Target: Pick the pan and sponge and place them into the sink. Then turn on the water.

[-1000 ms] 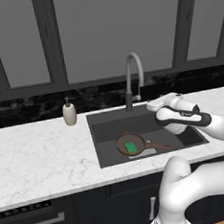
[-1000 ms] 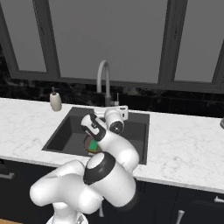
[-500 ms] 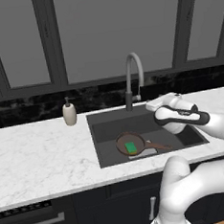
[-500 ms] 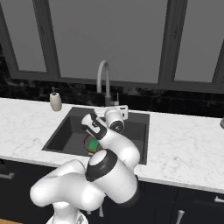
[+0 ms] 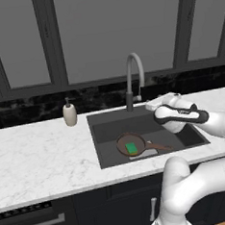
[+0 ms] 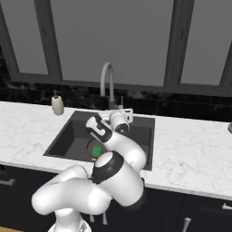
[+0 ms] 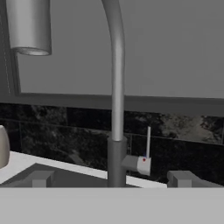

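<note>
Jaws spread wide and empty above the sink (image 5: 103, 134), by the faucet (image 5: 134, 78); the sponge (image 5: 132, 148) lies in the pan (image 5: 123, 141) on the basin floor. From the right, the soap dispenser (image 6: 57, 104) stands on the surface (image 6: 190, 149). Hand view faces the faucet's lever (image 7: 148, 144).

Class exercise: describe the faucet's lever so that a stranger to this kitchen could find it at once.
Start at the dark sink set in the white marble counter. Behind its back edge rises the tall grey arched faucet. The lever is the thin upright rod on the small side block at the faucet's base, marked by a red dot, unlike the beige soap dispenser.
</note>
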